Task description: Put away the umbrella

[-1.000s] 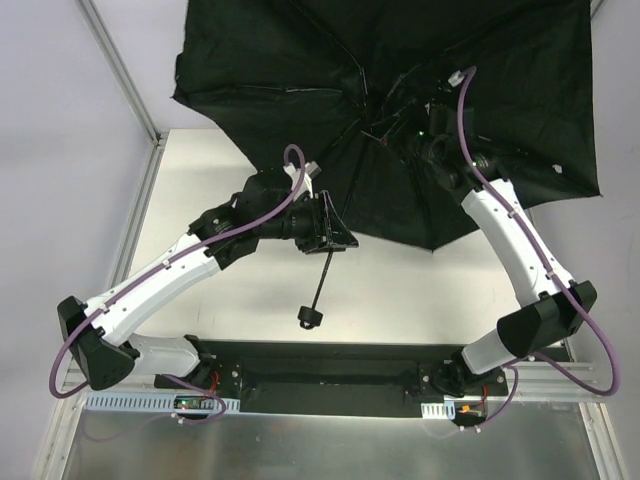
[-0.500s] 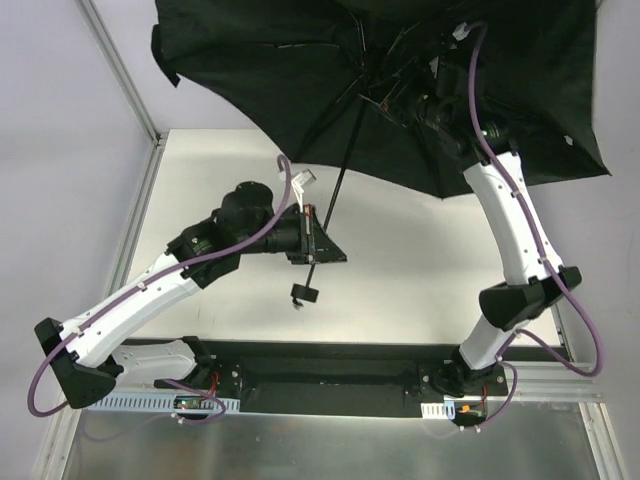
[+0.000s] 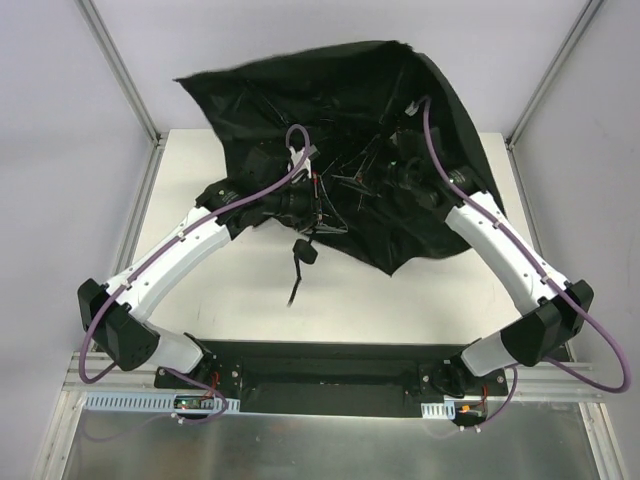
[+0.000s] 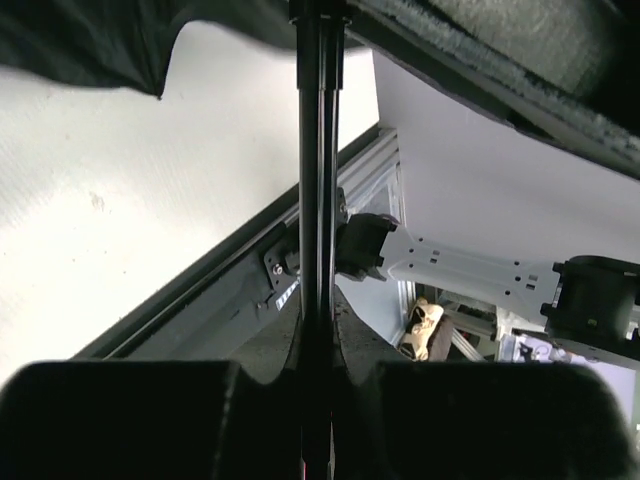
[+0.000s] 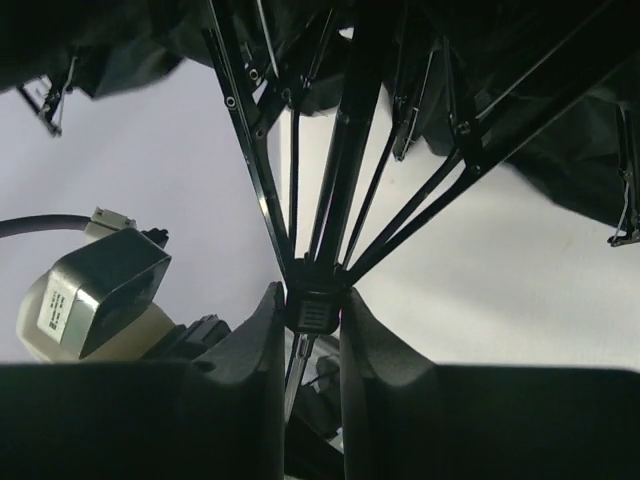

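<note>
The umbrella [image 3: 400, 90] hangs half-collapsed over the middle and back of the table, its black canopy slack and bunched. My left gripper [image 3: 314, 204] is shut on its thin black shaft [image 4: 318, 150], just above the knob handle [image 3: 303, 251]. A wrist cord [image 3: 292, 285] dangles from the handle. In the left wrist view the left gripper [image 4: 318, 345] pinches the shaft, which runs straight up the frame. My right gripper [image 3: 397, 166] sits under the canopy. The right gripper [image 5: 313, 310] is shut on the ribbed runner block [image 5: 313, 312], where the ribs [image 5: 240, 120] fan out.
The white table [image 3: 430, 300] is bounded by aluminium posts at the back left [image 3: 120, 70] and back right [image 3: 555, 70]. A black base plate [image 3: 320, 365] carries both arm bases at the near edge. The left wrist's camera housing [image 5: 100, 290] shows close beside the right gripper.
The wide-spread canopy has dropped and gone slack. My right gripper has brought the runner down the shaft toward the left gripper. My left gripper has closed on the shaft.
</note>
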